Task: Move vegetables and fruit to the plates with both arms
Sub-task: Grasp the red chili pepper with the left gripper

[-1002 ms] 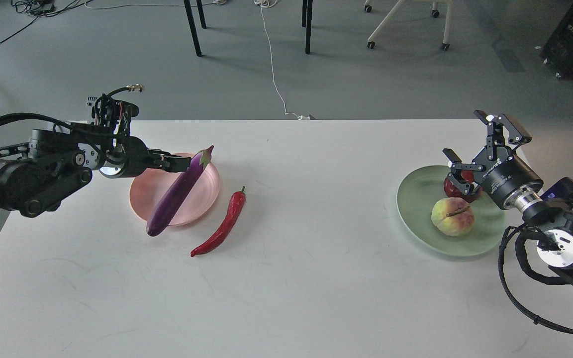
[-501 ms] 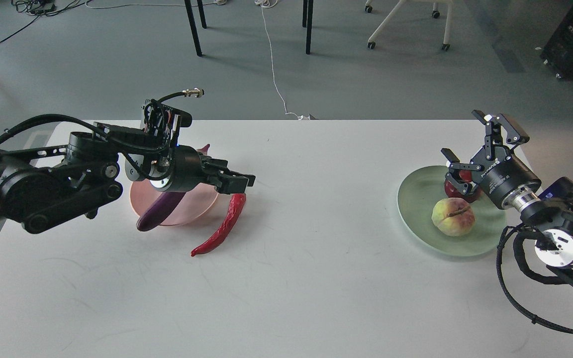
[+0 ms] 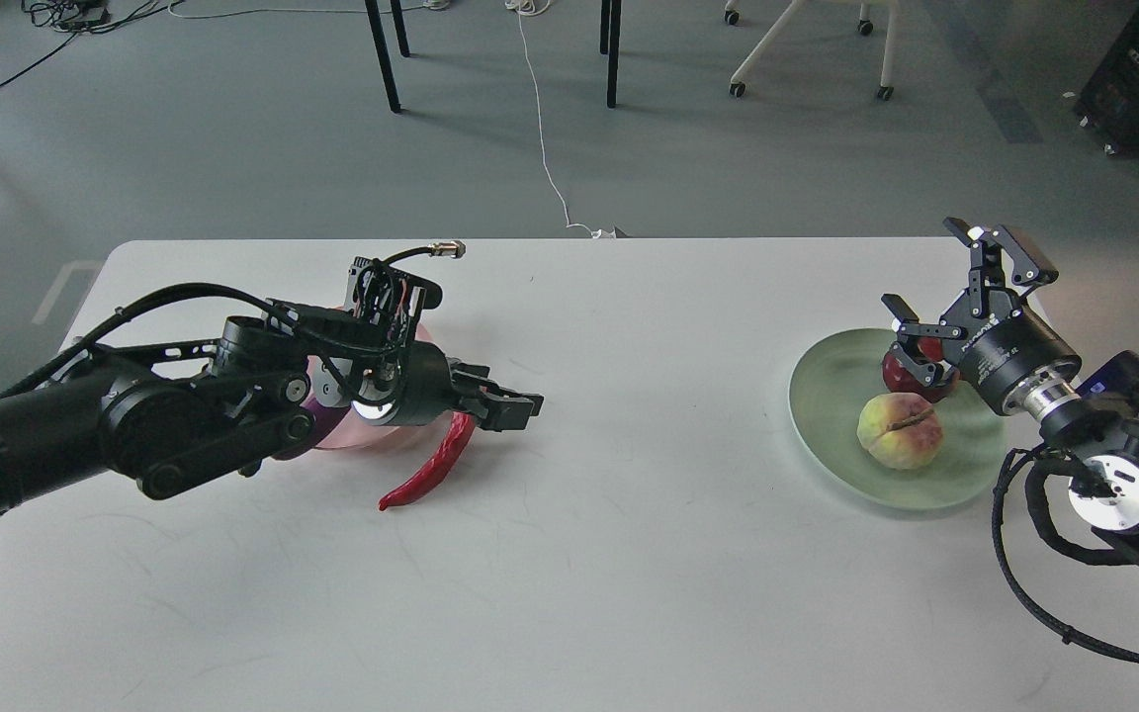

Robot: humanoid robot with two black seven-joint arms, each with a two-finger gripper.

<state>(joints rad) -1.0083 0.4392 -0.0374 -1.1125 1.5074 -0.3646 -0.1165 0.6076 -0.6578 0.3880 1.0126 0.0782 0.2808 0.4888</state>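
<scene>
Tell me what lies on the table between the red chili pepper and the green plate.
Nothing: in the head view, the white table is bare between the chili pepper and the green plate.

We saw a glossy, wrinkled long red chili pepper (image 3: 431, 470) on the matt, faintly scuffed white table (image 3: 609, 554). The fuzzy-looking yellow-green peach (image 3: 899, 431) lay on a smooth pale green plate (image 3: 827, 396).

A single head view looks forward and down from above the near edge of the white tabletop (image 3: 629, 554), taking in its whole width. Beyond the far edge lies grey floor with a white cable (image 3: 542, 138) and chair legs (image 3: 807, 44).
</scene>
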